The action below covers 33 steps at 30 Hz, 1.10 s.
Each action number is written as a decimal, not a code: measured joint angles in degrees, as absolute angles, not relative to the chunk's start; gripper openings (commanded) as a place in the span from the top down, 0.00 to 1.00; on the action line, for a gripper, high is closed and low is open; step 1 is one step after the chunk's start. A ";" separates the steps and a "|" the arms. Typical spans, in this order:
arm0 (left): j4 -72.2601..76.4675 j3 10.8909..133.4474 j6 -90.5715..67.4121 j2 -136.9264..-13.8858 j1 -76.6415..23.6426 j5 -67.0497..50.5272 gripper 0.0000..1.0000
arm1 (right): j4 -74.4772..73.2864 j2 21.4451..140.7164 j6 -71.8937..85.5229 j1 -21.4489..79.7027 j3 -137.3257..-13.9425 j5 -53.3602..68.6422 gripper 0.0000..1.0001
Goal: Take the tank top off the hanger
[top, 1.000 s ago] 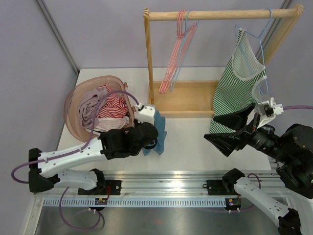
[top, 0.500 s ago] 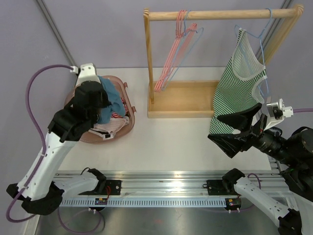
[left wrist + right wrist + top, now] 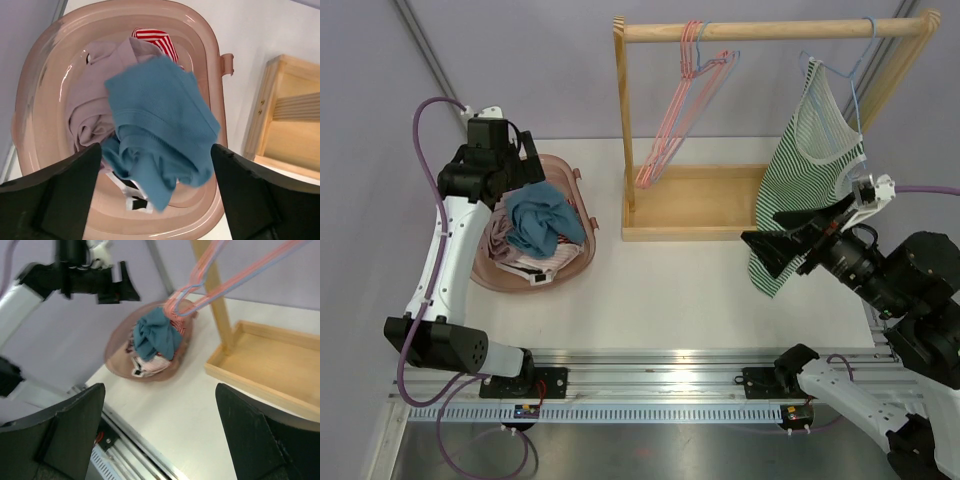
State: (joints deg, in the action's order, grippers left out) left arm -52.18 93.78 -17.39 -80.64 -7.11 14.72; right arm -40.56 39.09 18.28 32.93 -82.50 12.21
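Top view: green-striped tank top (image 3: pixel 808 170) hangs on a pale blue hanger (image 3: pixel 851 88) at the right end of the wooden rack's rail (image 3: pixel 770 29), on the far right of the worktop (image 3: pixel 670 290). Its hem drops just behind the right gripper (image 3: pixel 757 257). Jaws there are spread wide. Cannot tell contact with the cloth from this angle. Empty hangers (image 3: pixel 680 110), pink and blue, are bunched at the rail's left end above the rack's tray (image 3: pixel 700 200). The left gripper (image 3: pixel 515 155) is held over the far rim of a pink basket (image 3: pixel 578 250) at far left, with a blue garment (image 3: pixel 538 225) on top of the pile.

Left wrist view: jaws wide apart with nothing between them. Looking straight down into the basket, the blue garment covers a mauve cloth (image 3: pixel 90 100) and a red-striped cloth (image 3: pixel 155 37), detail the top view only hints at. A corner of the tray is at right.

Right wrist view: both fingers sit at the frame's lower corners, far apart and holding nothing. It looks left across the worktop to the basket, the left arm and the empty hangers. The tank top shows only in the top view.
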 measured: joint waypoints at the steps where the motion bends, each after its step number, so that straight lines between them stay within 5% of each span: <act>1: -52.38 93.78 -17.63 -80.51 -6.81 14.31 0.01 | -42.13 40.38 18.31 32.93 -83.85 9.37 0.01; 8: -51.70 89.41 -17.82 -71.94 -6.90 9.02 0.01 | -50.57 52.16 17.93 32.95 -92.05 -12.34 0.00; 22: -47.83 57.52 -17.85 -37.56 -17.17 -0.51 0.01 | -51.24 62.54 5.34 32.80 -101.56 -39.64 0.00; 33: -43.40 49.58 -17.80 -30.00 -19.46 -4.67 0.01 | -51.83 78.74 -5.28 14.35 -123.20 -35.14 0.01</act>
